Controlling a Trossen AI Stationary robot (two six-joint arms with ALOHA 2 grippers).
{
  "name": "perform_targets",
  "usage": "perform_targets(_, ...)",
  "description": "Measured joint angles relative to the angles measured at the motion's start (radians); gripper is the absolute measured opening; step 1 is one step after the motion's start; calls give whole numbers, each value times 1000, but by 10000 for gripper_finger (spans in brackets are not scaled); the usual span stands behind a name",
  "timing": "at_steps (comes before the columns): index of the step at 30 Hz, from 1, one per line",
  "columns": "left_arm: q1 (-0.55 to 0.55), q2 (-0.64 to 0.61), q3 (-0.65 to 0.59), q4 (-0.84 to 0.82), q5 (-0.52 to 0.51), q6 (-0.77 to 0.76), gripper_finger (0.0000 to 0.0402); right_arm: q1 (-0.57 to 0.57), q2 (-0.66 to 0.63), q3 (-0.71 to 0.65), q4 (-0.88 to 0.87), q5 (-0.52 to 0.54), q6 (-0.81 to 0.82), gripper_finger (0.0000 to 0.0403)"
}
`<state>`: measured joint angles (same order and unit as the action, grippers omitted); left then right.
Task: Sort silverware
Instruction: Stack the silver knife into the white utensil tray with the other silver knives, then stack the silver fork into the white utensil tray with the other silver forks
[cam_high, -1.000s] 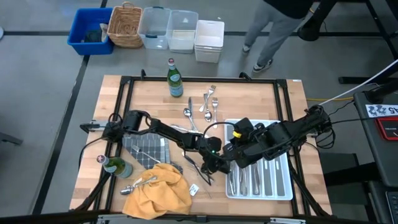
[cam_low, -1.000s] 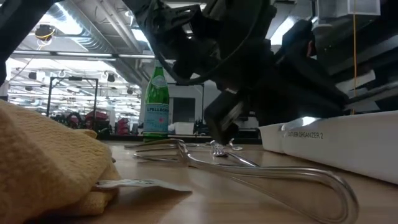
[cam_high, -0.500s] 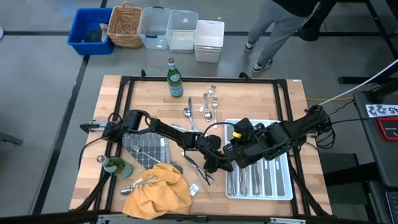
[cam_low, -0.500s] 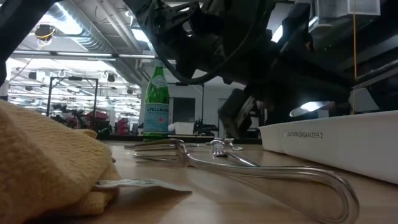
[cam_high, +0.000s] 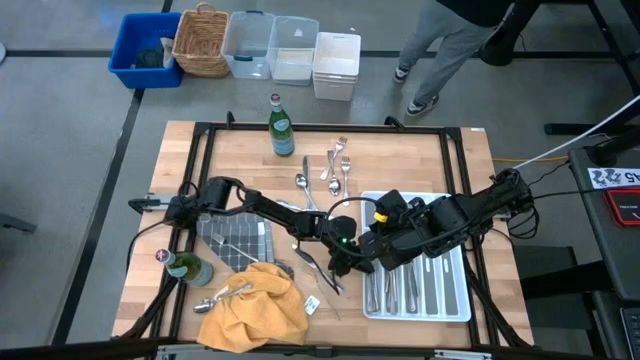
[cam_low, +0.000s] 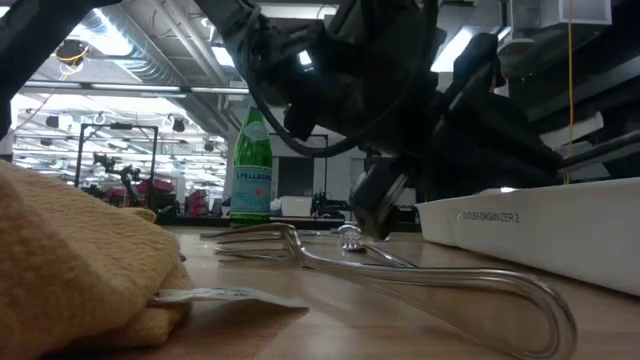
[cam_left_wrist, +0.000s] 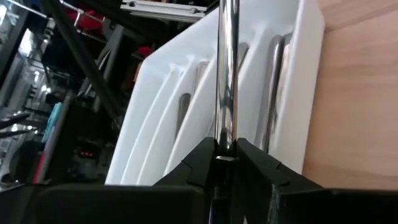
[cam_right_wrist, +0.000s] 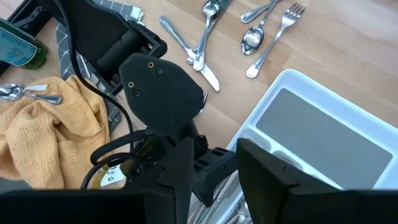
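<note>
One slim silver utensil handle (cam_left_wrist: 227, 68) is clamped between the left gripper (cam_left_wrist: 225, 155) fingers, just left of the white tray (cam_high: 452, 300), near the table's middle. The right gripper (cam_right_wrist: 211, 163) is held open above the tray's left edge.

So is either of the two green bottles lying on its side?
No, the green bottle at the table's left edge, beside the yellow cloth, stands upright. The other bottle stands upright at the far edge.

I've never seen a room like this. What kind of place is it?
Probably a robot lab or workshop. Two robot arms work at a framed wooden table, storage bins sit on the floor behind it, and the low view shows a big hall with ceiling lights.
</note>
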<state>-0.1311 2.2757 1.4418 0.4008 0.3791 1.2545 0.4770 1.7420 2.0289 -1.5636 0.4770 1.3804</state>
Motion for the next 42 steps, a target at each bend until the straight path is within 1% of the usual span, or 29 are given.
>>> perform_targets(3, 1, 0, 0, 1, -15, -26, 50, 0, 0, 0, 1, 0, 0, 122)
perform_targets(5, 0, 0, 0, -2, -34, -53, 57, 0, 0, 0, 1, 0, 1, 122)
perform_targets(12, 0, 0, 0, 6, -76, -76, 117, 0, 0, 0, 2, 0, 2, 122)
perform_targets(15, 0, -5, 1, 4, -77, -79, 128, 0, 0, 0, 2, 0, 2, 122)
perform_targets(17, 0, -13, 0, -7, -81, -113, 130, 0, 0, 0, 2, 0, 2, 122)
perform_targets(20, 0, -47, -2, -35, -105, -201, 131, 0, 0, 0, -1, 0, 2, 122)
perform_targets(23, 3, -110, 0, -97, -135, -302, 131, 0, 0, 0, -6, 1, 3, 122)
perform_targets(25, 10, -152, 0, -164, -141, -363, 131, -3, 0, 0, -6, 2, 8, 122)
perform_targets(28, 24, -224, 0, -319, -160, -445, 131, -12, 0, 0, -8, 3, 8, 122)
perform_targets(32, 40, -338, 0, -603, -205, -552, 131, -39, 0, 0, -7, 11, -10, 122)
perform_targets(36, 54, -435, 0, -925, -228, -697, 131, -79, 0, 0, -7, 11, -97, 122)
perform_targets(39, 59, -500, 0, -1149, -228, -872, 131, -121, 0, 0, -7, 11, -204, 122)
perform_targets(42, 60, -539, 0, -1343, -227, -1115, 131, -164, 0, 0, -7, 12, -301, 122)
